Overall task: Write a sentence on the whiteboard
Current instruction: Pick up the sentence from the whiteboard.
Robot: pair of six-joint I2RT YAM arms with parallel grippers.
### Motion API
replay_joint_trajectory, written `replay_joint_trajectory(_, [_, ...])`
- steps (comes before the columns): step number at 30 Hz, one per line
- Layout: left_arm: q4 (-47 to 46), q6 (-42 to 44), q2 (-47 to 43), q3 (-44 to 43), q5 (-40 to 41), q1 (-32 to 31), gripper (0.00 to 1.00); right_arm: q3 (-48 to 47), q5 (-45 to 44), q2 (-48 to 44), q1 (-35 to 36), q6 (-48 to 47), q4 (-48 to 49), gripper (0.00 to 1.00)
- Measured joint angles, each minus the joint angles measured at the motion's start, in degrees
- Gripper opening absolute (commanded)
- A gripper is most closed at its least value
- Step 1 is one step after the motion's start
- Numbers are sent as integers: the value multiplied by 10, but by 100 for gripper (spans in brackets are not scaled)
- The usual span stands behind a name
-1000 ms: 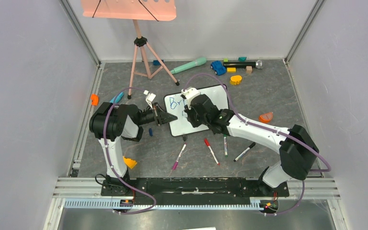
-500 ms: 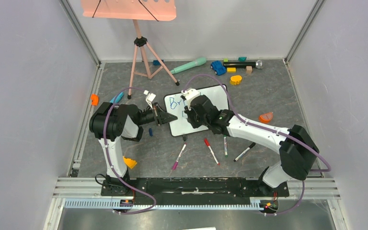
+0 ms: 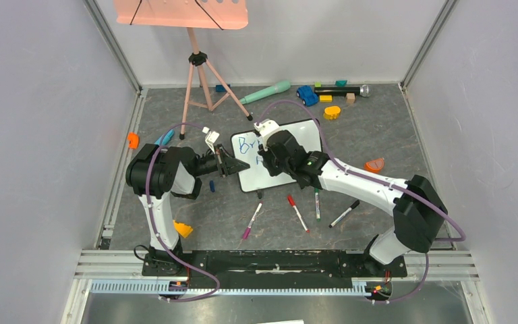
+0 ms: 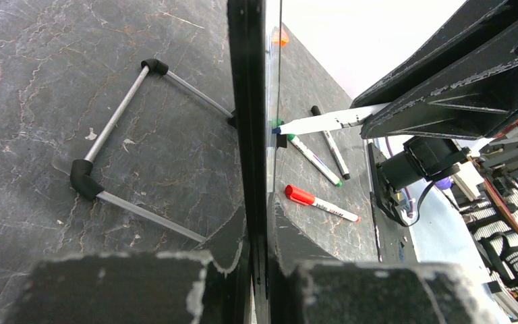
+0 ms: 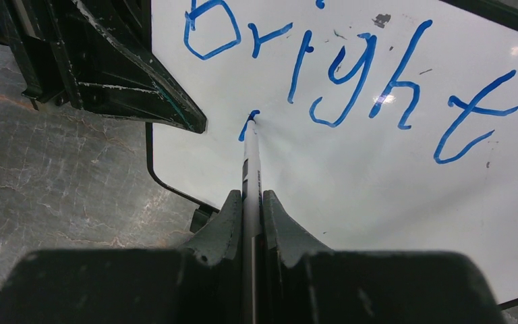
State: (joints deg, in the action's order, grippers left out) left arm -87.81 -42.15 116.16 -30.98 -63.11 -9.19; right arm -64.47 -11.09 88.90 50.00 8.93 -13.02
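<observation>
The whiteboard point(image 3: 307, 133) stands tilted on the floor mat, and my left gripper point(image 3: 241, 165) is shut on its left edge point(image 4: 248, 135). The sentence point(image 5: 351, 74) reads "Bright" in blue on the top line. Under the "r" is a short new blue stroke. My right gripper point(image 5: 250, 200) is shut on a blue marker point(image 5: 251, 162), whose tip touches the board at that stroke. In the left wrist view the marker point(image 4: 327, 121) reaches the board face from the right gripper point(image 4: 445, 88). In the top view my right gripper point(image 3: 267, 144) covers the middle of the board.
Loose markers lie in front of the board: a red one point(image 3: 297, 212), a green one point(image 3: 317, 204), a black one point(image 3: 344, 213) and a pink one point(image 3: 251, 221). A salmon music stand point(image 3: 199, 67) stands at the back. Toys, including a blue car point(image 3: 307, 94), line the far edge.
My right gripper has shifted the marker slightly toward the board's far edge, drawing a short stroke under "Bright". The left gripper and board have stayed still.
</observation>
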Motion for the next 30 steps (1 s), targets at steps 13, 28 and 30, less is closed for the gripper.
replay_joint_trajectory(13, [0, 0, 1, -1, 0, 0, 3, -10, -12, 3, 0, 0, -8, 0])
replay_joint_trajectory(28, [0, -2, 2, -2, 0, 0, 3, 11, -12, -7, 0, 2, -8, 0])
replay_joint_trajectory(30, [0, -2, 2, -2, 0, 0, 3, 19, -10, -11, 0, 3, -8, 0])
